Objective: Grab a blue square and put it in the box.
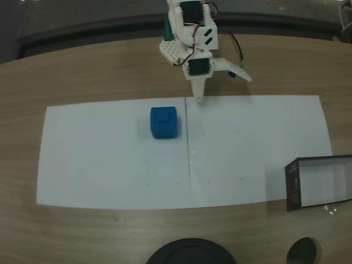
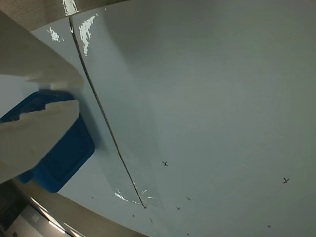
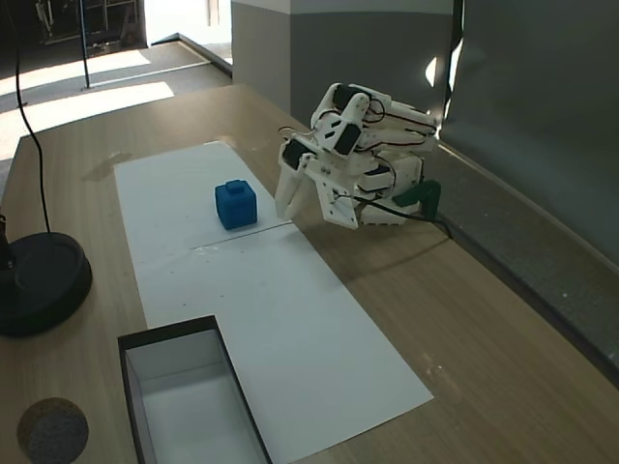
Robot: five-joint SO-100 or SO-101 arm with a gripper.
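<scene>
item 1, blue square (image 1: 164,122): on white paper (image 1: 99,159), left of the seam, ungrasped. item 2, tool (image 1: 220,85): released, jaws parted, empty, near the cube; best swung left, straddling it squarely before clenching. item 3, box (image 1: 322,181): far right.

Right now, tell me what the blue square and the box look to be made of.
Blue square: probably moulded plastic; uniform saturated colour, rounded edges, soft sheen in the wrist view.
Box: likely thin card or cardboard; flat, sharp-cornered black walls, matte pale floor. Thin plastic is possible too.
</scene>
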